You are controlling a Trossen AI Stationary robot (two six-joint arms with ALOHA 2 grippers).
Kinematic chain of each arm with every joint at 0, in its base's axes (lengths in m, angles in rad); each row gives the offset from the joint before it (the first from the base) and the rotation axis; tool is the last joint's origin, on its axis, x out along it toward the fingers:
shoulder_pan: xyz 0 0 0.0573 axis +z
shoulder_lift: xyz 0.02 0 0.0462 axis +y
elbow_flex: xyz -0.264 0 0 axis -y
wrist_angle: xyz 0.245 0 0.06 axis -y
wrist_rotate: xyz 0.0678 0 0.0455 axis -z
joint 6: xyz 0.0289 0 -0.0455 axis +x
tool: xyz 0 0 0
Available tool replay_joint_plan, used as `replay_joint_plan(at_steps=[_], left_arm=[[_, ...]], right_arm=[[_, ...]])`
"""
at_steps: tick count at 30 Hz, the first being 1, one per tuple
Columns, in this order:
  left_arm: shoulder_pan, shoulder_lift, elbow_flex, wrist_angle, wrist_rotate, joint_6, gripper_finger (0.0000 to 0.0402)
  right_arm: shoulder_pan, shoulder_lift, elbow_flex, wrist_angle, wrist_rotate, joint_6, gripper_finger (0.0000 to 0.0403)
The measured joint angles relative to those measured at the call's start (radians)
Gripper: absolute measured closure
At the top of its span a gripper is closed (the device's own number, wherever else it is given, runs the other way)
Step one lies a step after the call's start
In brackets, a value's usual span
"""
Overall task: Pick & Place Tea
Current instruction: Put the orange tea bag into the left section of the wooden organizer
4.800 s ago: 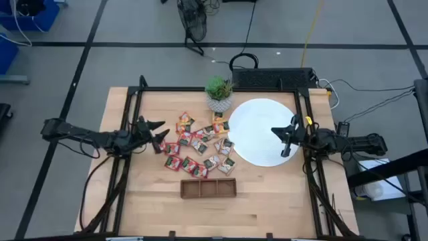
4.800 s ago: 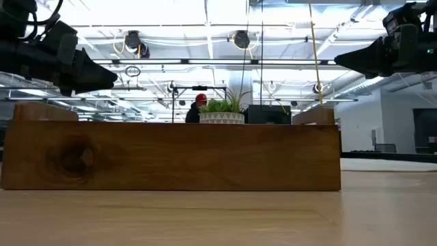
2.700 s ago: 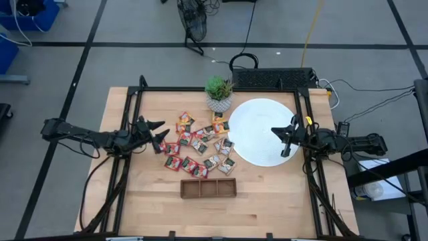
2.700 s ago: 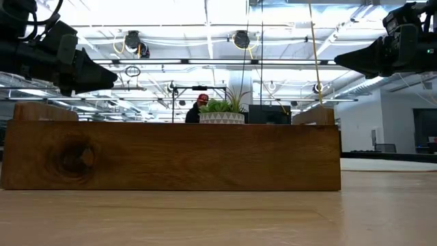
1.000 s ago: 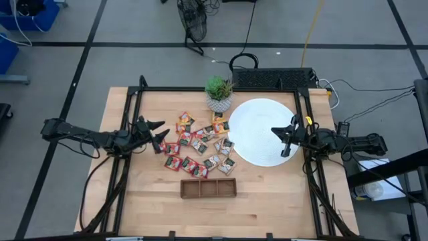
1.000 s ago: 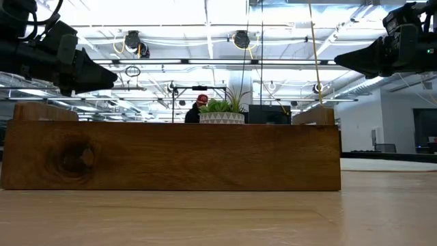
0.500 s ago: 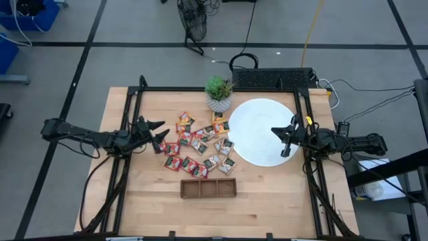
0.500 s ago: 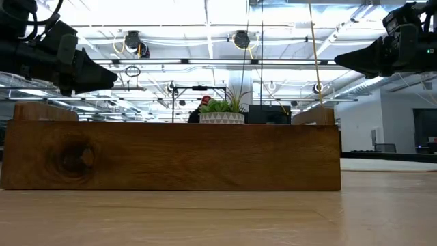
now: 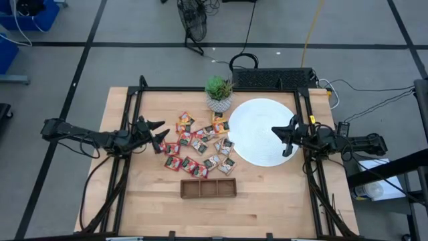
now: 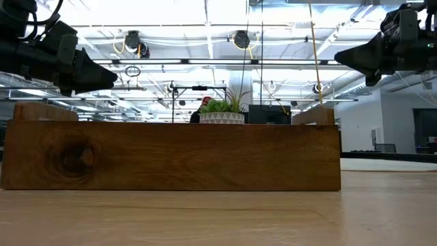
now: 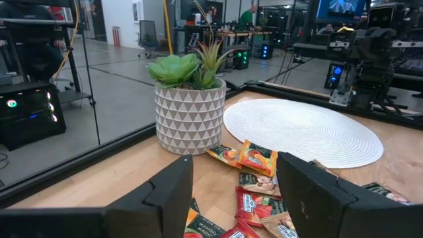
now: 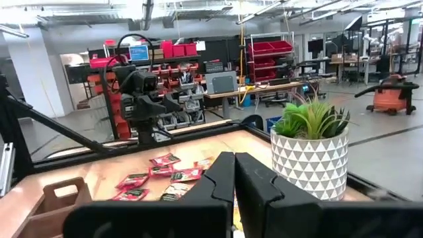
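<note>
- The left gripper [image 9: 158, 134] hovers with fingers apart and empty, the tea sachets [image 9: 199, 146] scattered just ahead of its tips; overlapping packets could come up two at a time.
- The right gripper [image 9: 283, 138], fingers pressed together, waits above the white woven mat [image 9: 257, 124]; a sweep could nudge it.

Wooden tray [image 10: 171, 156]: long brown side wall with a dark knot toward one end, standing on the pale table top [image 10: 218, 219]. Behind and above its rim: potted green plant [image 10: 221, 109] in a white patterned pot. High over the tray's ends: left gripper [image 10: 92, 74], right gripper [image 10: 351, 60], both dark, clear of the tray.
</note>
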Motion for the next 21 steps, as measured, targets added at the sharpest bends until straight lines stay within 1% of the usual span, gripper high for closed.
replay_joint_plan(at_steps=[2,6,7,8,10,11,12,14,16,18,21], left_arm=[[0.000,0.000,0.000,0.000,0.000,0.000,0.0183],[0.000,0.000,0.000,0.000,0.000,0.000,0.0183],[0.000,0.000,0.000,0.000,0.000,0.000,0.0183],[0.000,0.000,0.000,0.000,0.000,0.000,0.0183],[0.000,0.000,0.000,0.000,0.000,0.000,0.0183],[0.000,0.000,0.000,0.000,0.000,0.000,0.0183],[0.000,0.000,0.000,-0.001,0.000,0.000,0.0183],[0.000,0.000,0.000,0.000,0.000,0.000,0.0183],[0.000,0.000,0.000,0.000,0.000,0.000,0.0183],[0.000,0.000,0.000,0.000,0.000,0.000,0.0183],[0.000,0.000,0.000,0.000,0.000,0.000,0.0183]], right_arm=[[0.000,0.000,0.000,0.000,0.000,-0.034,0.0403],[0.000,0.000,0.000,0.009,0.007,-0.160,0.0403],[0.000,0.005,-0.001,0.028,0.035,-0.151,0.0403],[-0.002,0.026,-0.005,0.077,0.088,-0.122,0.0403],[-0.007,0.093,-0.003,0.136,0.230,-0.052,0.0403],[-0.011,0.144,0.003,0.127,0.288,-0.023,0.0403],[-0.016,0.208,0.009,0.107,0.324,0.006,0.0402],[-0.034,0.367,0.044,0.098,0.338,0.071,0.0398],[-0.066,0.547,0.106,0.109,0.327,0.140,0.0388],[-0.114,0.731,0.190,0.110,0.273,0.186,0.0371],[-0.210,1.002,0.355,0.049,0.115,0.212,0.0337]])
